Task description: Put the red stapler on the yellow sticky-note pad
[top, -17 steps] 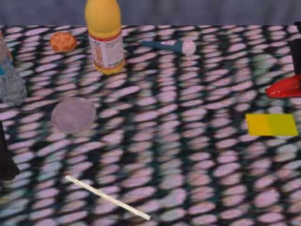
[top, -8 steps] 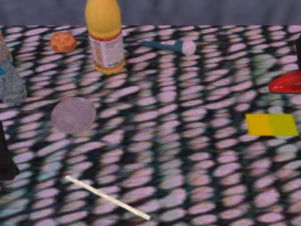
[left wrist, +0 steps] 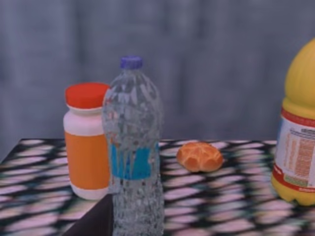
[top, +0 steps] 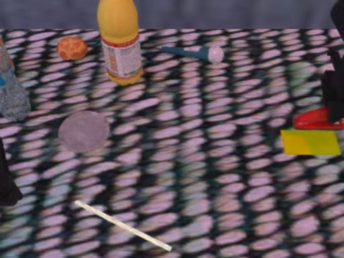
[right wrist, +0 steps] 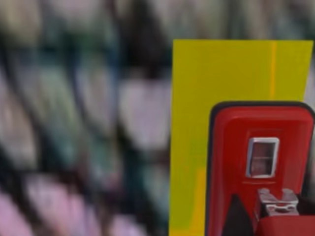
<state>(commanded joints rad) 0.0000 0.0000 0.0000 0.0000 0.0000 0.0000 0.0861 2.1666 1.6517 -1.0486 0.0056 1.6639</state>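
The red stapler (top: 316,119) hangs at the table's far right, its near edge just over the back edge of the yellow sticky-note pad (top: 310,142). My right gripper (top: 334,105), a dark shape at the view's right edge, is shut on the stapler's wide end. In the right wrist view the stapler (right wrist: 261,162) fills the corner with the pad (right wrist: 216,108) directly beneath and beyond it. My left gripper (top: 5,183) is parked at the table's left edge, far from both.
A yellow-orange bottle (top: 119,40), a bread roll (top: 72,48) and a teal microphone (top: 194,52) stand along the back. A water bottle (top: 12,97) and an orange jar (left wrist: 87,140) are at the left, near a grey disc (top: 84,131). A white stick (top: 122,226) lies at the front.
The stapler has travelled toward the front and slightly left, ending at the pad's back edge. The right arm has come into the top view above it. The left arm has not moved.
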